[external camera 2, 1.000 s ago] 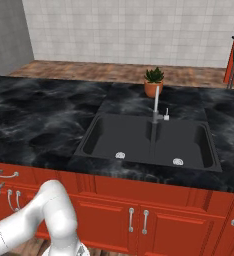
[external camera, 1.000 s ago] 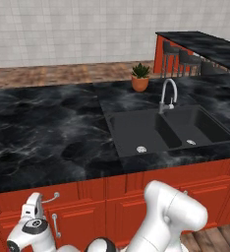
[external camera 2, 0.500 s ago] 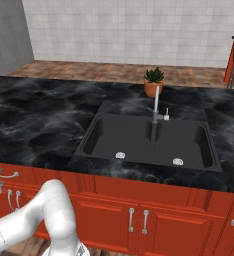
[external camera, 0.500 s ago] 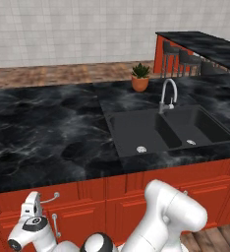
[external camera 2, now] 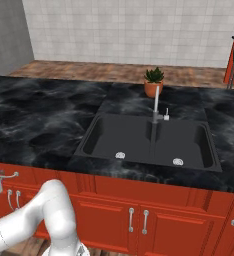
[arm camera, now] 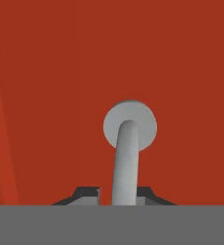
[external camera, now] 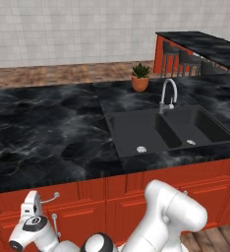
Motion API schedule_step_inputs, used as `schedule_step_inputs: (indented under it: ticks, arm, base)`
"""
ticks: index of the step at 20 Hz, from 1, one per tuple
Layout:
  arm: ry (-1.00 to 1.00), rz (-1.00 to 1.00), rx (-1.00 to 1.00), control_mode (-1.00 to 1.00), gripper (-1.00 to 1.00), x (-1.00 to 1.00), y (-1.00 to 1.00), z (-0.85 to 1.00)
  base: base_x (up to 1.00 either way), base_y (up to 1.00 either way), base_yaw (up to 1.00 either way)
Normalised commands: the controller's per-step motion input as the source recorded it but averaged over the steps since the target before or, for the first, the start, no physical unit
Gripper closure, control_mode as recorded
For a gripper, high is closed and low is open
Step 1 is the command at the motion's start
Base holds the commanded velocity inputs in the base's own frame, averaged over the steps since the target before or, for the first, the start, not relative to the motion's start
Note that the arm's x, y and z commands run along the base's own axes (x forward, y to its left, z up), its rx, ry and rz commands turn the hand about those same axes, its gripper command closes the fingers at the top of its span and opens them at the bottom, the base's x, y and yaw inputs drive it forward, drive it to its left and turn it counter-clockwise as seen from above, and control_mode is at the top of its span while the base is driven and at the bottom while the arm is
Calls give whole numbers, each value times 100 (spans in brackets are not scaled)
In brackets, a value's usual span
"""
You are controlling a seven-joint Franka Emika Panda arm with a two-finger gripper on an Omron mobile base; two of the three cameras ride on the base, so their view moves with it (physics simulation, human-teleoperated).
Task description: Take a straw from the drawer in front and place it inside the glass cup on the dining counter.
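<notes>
Hand view, gripper [arm camera: 117,195] closed on silver handle [arm camera: 127,158]; red drawer [arm camera: 61,72] front behind

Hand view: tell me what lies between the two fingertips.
In the hand view, a grey handle runs between the fingertips, its round mount on the red drawer front. The tips sit close on either side.

Glossy white rounded arm [external camera: 173,219], dark joints

A black white-veined surface [external camera: 48,128] spans the middle, with a dark double sink [external camera: 168,130] at 3 o'clock and a curved faucet [external camera: 167,96]. A potted plant [external camera: 140,77] sits at 1 o'clock. Beyond: wood floor [external camera: 53,76], white tiled wall [external camera: 77,29]. Red cabinets [external camera 2: 154,220] below.
</notes>
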Motion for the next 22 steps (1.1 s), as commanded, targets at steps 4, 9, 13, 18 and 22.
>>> schedule_step_inputs:
  ticks: [4,9,13,18,22]
  arm:
    - [-17,0,-5,-100,100,-23,20,-14]
    - [-13,0,0,-100,100,-69,27,-7]
    - [-10,0,0,-100,100,-89,23,-9]
    - [-2,0,0,-100,100,-95,13,-18]
    - [0,0,0,-100,100,-95,6,-14]
  base:
    - [0,0,0]
    - [0,0,0]
    - [0,0,0]
    - [0,0,0]
    - [0,0,0]
